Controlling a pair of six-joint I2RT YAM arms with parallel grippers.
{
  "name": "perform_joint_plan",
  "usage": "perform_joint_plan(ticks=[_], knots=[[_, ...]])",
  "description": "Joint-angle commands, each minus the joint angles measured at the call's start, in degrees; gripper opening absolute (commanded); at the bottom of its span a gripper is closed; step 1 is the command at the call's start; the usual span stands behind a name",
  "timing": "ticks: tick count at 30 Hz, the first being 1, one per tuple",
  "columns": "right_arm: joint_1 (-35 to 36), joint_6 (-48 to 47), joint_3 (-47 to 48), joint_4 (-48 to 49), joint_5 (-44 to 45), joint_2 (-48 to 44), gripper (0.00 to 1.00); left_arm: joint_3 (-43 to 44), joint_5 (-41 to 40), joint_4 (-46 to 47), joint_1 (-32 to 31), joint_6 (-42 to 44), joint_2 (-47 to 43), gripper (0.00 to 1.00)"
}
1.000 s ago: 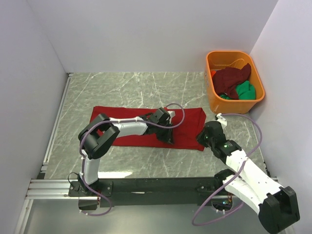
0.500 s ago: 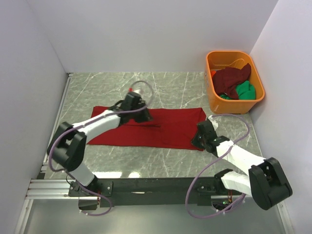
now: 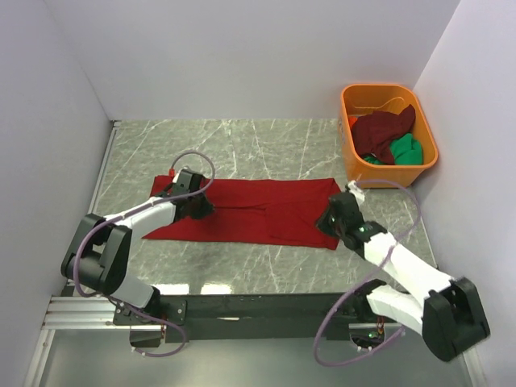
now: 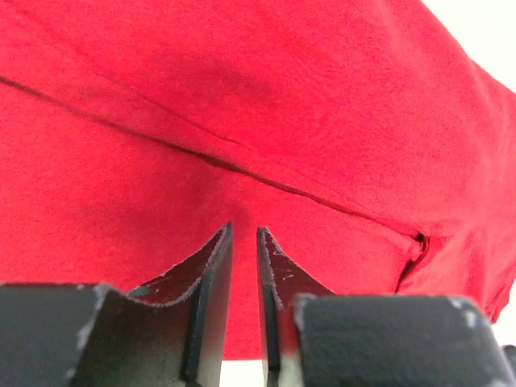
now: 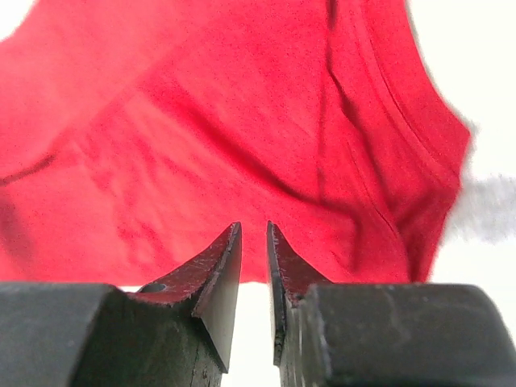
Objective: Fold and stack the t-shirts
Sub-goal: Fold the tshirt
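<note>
The bright red t-shirt (image 3: 258, 211) lies flat on the marble table as a long folded strip. It fills the left wrist view (image 4: 282, 97) and the right wrist view (image 5: 201, 121). My left gripper (image 3: 200, 206) sits low over the shirt's left part; its jaws (image 4: 242, 230) are shut but for a thin slit, with nothing between them. My right gripper (image 3: 327, 221) is at the shirt's right end; its jaws (image 5: 254, 226) are also shut and empty, just above the cloth. The dark maroon t-shirt (image 3: 385, 129) and the green t-shirt (image 3: 405, 150) lie bunched in the orange tub.
The orange plastic tub (image 3: 387, 87) stands at the back right, close to the right wall. White walls enclose the table on the left, back and right. A metal rail (image 3: 93, 205) runs along the left edge. Cables loop above both wrists.
My left gripper has slid leftward along the red shirt, from its middle to its left part. The right gripper has stayed at the shirt's right end, shifting only slightly.
</note>
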Motion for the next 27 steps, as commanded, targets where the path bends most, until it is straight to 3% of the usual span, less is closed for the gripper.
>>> perform_joint_plan(ticks=[1, 10, 19, 27], knots=[[0.56, -2.07, 7.11, 0.56, 3.00, 7.04, 0.26, -1.88, -5.43, 0.96, -0.19, -1.96, -2.78, 0.23], [1.88, -3.92, 17.92, 3.91, 1.07, 32.71, 0.29, -6.10, -8.17, -0.44, -0.28, -2.49, -3.31, 0.19], [3.28, -7.43, 27.58, -0.65, 0.80, 43.80, 0.30, -9.35, -8.00, -2.99, -1.51, -3.72, -7.70, 0.18], [3.11, -12.52, 45.66, -7.60, 0.89, 56.80, 0.30, -12.34, -8.00, -5.10, -11.33, -12.84, -11.22, 0.17]])
